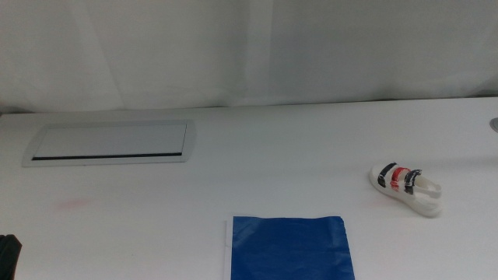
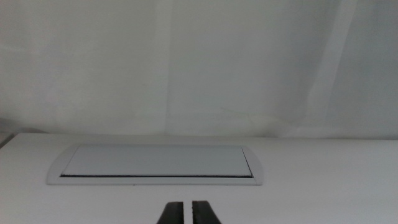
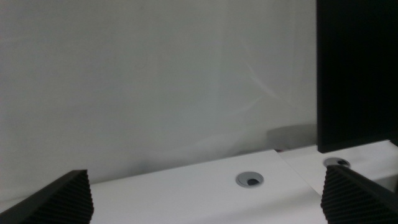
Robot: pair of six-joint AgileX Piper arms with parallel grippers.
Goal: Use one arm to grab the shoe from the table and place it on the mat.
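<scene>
Nothing is done yet. I see the shoe [image 1: 406, 187] lying on the tabletop [image 1: 272, 155], well apart from the blue mat [image 1: 289, 247]. My right gripper [image 3: 205, 202] has wide jaws; my left gripper [image 2: 185, 213] jaws sit nearly together, holding nothing.

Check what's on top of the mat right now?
Nothing on the visible part of the mat; its near end is cut off by the frame edge. The shoe sits apart on the table, to the mat's right.
</scene>
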